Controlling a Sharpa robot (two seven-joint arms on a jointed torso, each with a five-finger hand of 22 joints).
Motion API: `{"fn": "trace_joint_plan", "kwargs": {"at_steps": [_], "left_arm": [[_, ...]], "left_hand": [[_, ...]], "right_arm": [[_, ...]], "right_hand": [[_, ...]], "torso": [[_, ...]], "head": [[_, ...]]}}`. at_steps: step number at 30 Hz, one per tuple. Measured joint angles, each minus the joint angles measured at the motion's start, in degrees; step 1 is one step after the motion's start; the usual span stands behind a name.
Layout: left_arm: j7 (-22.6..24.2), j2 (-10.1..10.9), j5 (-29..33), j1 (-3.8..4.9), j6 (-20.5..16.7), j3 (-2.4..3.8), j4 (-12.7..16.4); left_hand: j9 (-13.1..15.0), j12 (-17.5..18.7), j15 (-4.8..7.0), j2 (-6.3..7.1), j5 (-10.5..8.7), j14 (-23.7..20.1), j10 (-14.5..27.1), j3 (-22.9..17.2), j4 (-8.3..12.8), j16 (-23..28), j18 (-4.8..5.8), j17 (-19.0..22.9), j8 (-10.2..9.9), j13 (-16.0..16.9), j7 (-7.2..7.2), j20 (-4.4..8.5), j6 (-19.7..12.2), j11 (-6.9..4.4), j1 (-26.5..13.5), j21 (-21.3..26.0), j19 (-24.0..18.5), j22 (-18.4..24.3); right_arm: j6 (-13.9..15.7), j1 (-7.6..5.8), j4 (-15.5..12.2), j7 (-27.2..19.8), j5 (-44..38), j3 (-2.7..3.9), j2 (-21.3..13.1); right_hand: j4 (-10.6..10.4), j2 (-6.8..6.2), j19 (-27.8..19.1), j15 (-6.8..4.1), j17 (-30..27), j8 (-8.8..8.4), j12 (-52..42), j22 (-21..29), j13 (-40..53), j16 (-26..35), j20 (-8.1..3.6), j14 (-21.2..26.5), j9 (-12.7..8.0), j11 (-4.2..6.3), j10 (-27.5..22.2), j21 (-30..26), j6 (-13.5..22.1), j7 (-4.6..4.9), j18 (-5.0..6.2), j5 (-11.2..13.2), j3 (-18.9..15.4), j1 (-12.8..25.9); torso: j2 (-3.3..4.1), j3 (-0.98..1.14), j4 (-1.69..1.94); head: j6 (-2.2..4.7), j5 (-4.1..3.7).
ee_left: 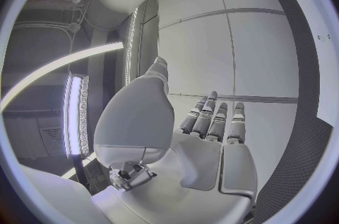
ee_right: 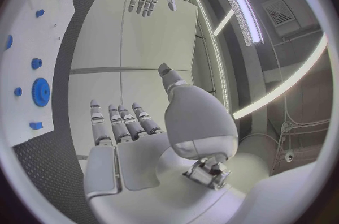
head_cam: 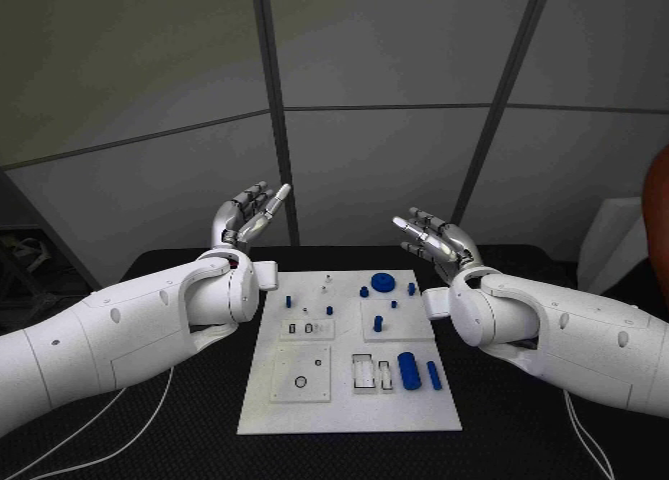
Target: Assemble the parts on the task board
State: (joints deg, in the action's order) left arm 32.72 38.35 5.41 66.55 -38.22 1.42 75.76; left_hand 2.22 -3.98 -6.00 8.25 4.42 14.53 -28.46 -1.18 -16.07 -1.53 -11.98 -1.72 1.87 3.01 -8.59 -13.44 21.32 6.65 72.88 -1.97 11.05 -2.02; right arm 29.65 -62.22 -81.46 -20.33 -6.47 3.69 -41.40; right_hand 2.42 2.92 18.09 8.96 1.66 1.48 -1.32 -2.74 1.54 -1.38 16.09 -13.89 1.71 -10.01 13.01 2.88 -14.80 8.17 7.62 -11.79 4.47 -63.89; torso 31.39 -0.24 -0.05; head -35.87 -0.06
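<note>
The white task board point(head_cam: 352, 400) lies in the middle of the black table point(head_cam: 536, 440), blue parts point(head_cam: 408, 369) scattered on its far and right areas. The left hand point(head_cam: 248, 215) and right hand point(head_cam: 435, 236) are raised above the board's far corners, fingers spread, holding nothing

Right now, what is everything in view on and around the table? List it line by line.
task board: one, white, lying in the middle of the table between the two arms.
parts: several, blue, mostly on the board's right and far areas; among them a round gear-like disc near the far edge and a long cylinder toward the near right.
table: one, black, under the board.
cables: white, on the table near the arms.
left hand: silver, raised above the table's far edge, fingers apart, holding nothing.
right hand: silver, raised likewise, holding nothing.
</note>
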Motion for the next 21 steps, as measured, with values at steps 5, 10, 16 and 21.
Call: {"fn": "trace_joint_plan", "kwargs": {"at_steps": [5,10,16,21], "left_arm": [[0.9,0.0,0.9,0.03,1.1,0.01,-0.2],[1.3,0.1,1.4,0.01,1.9,0.00,-0.7],[1.3,1.1,1.9,-0.01,2.8,-0.01,-1.0],[1.3,2.2,1.9,-0.01,3.6,-0.04,-0.1]], "left_hand": [[0.1,0.0,-0.44,0.10,0.22,0.4,-0.9,-0.1,-0.6,0.0,0.03,-0.1,0.2,0.1,0.00,-0.41,0.8,0.13,2.2,-0.3,0.4,-0.1],[0.1,-0.3,-0.44,0.11,0.22,0.4,-0.9,-0.2,-0.6,0.0,0.02,-0.1,0.2,0.1,0.00,-0.41,0.8,0.13,2.2,-0.3,0.4,-0.1],[0.2,-0.8,-0.86,-0.28,0.22,0.9,-1.6,-0.3,-0.8,0.0,0.03,-0.1,0.2,0.2,-0.12,-0.41,1.6,0.85,2.6,-0.5,0.4,-0.2],[0.3,-1.3,-1.48,-0.79,0.22,1.5,-2.3,-0.5,-0.6,0.0,0.03,-0.1,0.5,0.2,-0.19,-0.54,2.3,1.57,3.1,-0.7,0.5,-0.3]], "right_arm": [[-5.5,-0.40,1.6,3.1,-2.8,0.60,0.6],[-7.9,-0.48,2.5,4.5,-5.8,0.73,0.2],[-6.8,-0.49,4.9,4.5,-13.5,0.73,-0.7],[-5.9,-0.50,6.0,4.4,-20.6,0.75,-0.3]], "right_hand": [[0.6,0.11,0.8,0.66,0.2,0.29,-0.4,-0.2,0.2,-0.3,0.31,-2.6,0.2,-0.61,2.2,0.5,-2.1,0.04,-0.03,-0.2,0.6,-2.4],[2.0,-0.03,4.8,1.39,0.9,1.53,-1.4,-1.0,0.8,-1.9,0.38,-10.6,0.8,-1.57,8.9,2.3,-8.0,0.40,0.87,-0.2,1.6,-5.4],[5.5,-0.36,14.9,1.71,1.8,4.10,-3.5,-2.9,1.7,-4.9,0.40,-26.0,1.9,-2.07,24.8,6.8,-22.2,1.78,0.96,-1.4,2.7,-9.3],[7.7,-0.37,21.4,0.99,2.0,4.98,-4.0,-4.0,2.0,-6.3,-0.15,-34.4,2.1,-1.45,33.9,10.1,-30.2,3.09,1.76,-2.1,4.1,-10.9]], "torso": [[0.00,-0.01,0.00],[0.00,-0.01,0.01],[0.11,-0.08,0.15],[0.14,-0.13,0.19]], "head": [[0.00,-0.01],[-0.43,-0.25],[-0.99,-0.66],[-1.17,-0.49]]}}
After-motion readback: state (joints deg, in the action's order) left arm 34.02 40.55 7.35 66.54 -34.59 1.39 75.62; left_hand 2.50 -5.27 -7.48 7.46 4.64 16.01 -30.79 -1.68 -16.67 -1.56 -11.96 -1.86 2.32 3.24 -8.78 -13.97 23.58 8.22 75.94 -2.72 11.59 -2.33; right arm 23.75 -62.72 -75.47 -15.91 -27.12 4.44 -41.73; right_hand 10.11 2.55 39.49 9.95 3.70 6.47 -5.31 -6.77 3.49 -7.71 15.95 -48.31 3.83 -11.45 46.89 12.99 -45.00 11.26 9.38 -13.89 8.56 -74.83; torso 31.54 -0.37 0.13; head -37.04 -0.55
